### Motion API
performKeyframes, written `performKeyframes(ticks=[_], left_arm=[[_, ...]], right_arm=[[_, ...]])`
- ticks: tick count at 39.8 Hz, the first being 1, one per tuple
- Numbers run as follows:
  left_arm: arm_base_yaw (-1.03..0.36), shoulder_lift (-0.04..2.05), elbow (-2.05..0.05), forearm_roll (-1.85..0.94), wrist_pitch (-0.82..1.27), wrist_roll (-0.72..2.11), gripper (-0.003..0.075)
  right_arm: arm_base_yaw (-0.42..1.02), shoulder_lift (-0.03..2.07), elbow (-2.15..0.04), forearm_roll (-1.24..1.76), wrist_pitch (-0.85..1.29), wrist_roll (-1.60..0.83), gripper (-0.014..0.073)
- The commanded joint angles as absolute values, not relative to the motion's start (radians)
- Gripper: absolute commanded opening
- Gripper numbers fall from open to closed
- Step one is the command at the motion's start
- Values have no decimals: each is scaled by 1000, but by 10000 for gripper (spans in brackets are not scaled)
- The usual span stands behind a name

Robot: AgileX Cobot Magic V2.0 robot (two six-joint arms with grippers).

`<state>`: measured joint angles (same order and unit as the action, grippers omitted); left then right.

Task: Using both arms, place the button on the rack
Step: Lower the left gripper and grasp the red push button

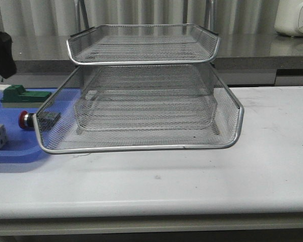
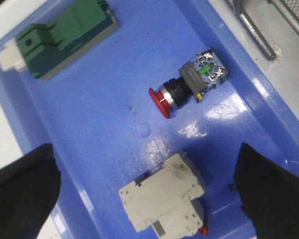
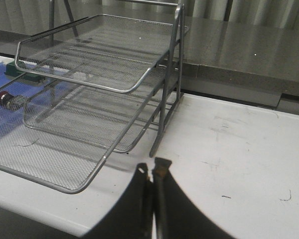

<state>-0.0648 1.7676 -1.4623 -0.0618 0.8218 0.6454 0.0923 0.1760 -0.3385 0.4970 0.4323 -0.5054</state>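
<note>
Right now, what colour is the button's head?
Red, on the button lying in the blue tray; clearest in the left wrist view.

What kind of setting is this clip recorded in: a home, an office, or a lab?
Probably a lab or workshop bench rather than a home: electrical parts, a red push button and a white block, lie in a blue tray beside a wire-mesh rack on a scuffed white table.

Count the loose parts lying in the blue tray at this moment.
At least 4, all on the blue tray: the green-and-white block toward one end, the red button on its side mid-tray, the white block between the open left gripper fingers, and something small, dark and red beside that block, partly hidden by a finger.
</note>
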Motion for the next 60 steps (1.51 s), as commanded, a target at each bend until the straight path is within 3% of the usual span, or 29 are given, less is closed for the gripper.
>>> performKeyframes(ticks=[1,10,20,50,54,60], left_arm=[[-67,1827,-1583,-128,839,723,671],[-40,2031,-1786,-253,1047,815,671],[-37,2166,-1922,-273,1080,828,671],[-51,2259,-1929,-315,1032,917,666],[-53,2259,-1929,-307,1029,917,603],[-53,2259,-1929,-300,1029,917,372]], right_arm=[[94,185,-362,517,360,-505,-60],[94,185,-362,517,360,-505,-60],[94,185,-362,517,360,-505,-60],[94,185,-362,517,360,-505,-60],[94,185,-362,517,360,-505,-60],[94,185,-362,517,360,-505,-60]])
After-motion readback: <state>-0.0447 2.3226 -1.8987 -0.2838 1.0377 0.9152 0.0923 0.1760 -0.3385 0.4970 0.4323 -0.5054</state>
